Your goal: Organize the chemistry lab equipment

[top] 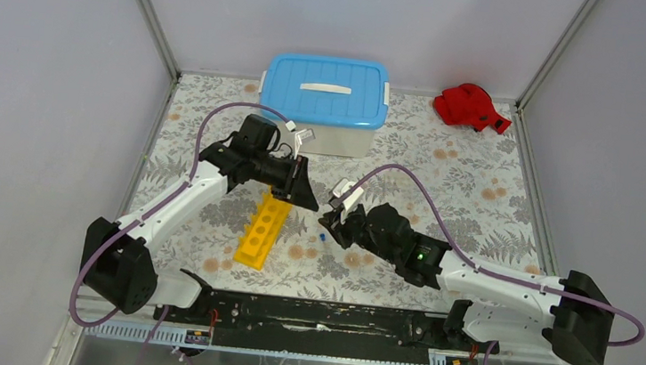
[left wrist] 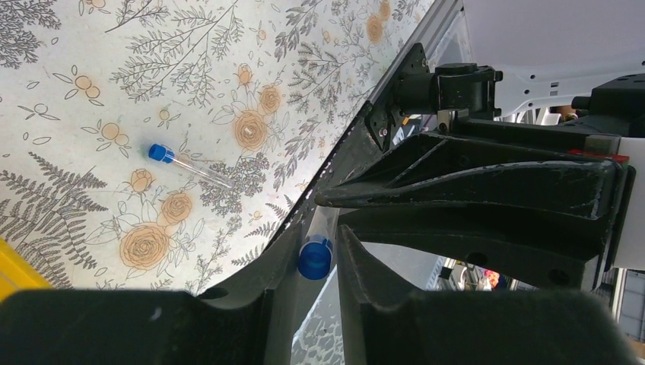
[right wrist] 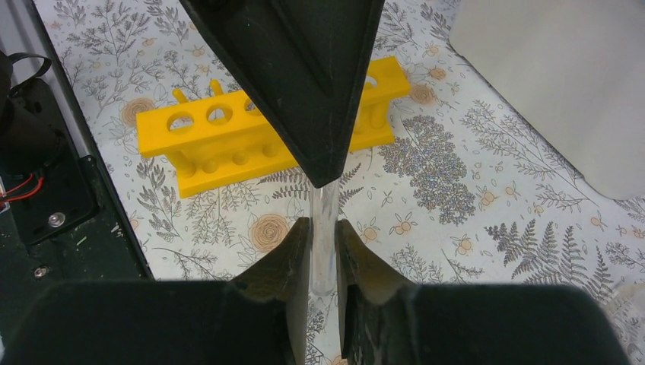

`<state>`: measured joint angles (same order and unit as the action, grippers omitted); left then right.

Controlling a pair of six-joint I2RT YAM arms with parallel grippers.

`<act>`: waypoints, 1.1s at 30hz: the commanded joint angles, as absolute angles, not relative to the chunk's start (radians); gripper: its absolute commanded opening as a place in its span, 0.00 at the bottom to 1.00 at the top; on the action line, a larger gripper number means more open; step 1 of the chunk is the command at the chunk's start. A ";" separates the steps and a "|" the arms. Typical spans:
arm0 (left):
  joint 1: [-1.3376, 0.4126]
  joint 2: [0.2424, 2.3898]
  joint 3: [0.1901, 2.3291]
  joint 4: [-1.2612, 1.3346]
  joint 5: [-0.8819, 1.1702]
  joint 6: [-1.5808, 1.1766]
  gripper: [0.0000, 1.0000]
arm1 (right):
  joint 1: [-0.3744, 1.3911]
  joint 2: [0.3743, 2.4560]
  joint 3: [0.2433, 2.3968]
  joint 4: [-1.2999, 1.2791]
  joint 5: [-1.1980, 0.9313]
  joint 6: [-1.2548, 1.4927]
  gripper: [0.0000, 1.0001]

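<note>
Handover is my worry: my right claw (right wrist: 322, 224) and left claw (left wrist: 316, 232) both seem clenched on one blue-capped tube (left wrist: 314, 257), bridged between them. Tugging out of step could snap it, or drop it short of the yellow test-tube rack (right wrist: 228, 141) just beyond, down beside the loose tube (left wrist: 190, 166).

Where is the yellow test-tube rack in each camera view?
Top external: yellow rack just left of centre, lying diagonally.
Left wrist: only a corner shows, at the bottom-left edge.
Right wrist: upper middle, holes facing up.
Shared landmark: the floral table cover, in all three.
</note>
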<state>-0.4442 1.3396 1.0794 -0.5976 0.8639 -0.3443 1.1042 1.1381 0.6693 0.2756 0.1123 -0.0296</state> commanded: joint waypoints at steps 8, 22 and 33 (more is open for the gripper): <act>-0.449 1.325 1.082 -0.600 0.861 -0.325 0.19 | 1.114 1.149 0.712 0.330 0.120 -0.043 0.16; -0.449 1.316 1.115 -0.606 0.797 -0.333 0.10 | 1.114 1.136 0.709 0.325 0.137 -0.046 0.47; -0.449 1.316 1.209 -0.606 0.704 -0.369 0.09 | 1.114 1.067 0.702 0.272 0.248 -0.014 0.58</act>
<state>-0.4446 1.3376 1.1481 -0.6044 0.7517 -0.3508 1.1046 1.1229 0.6701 0.2668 0.1593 -0.0322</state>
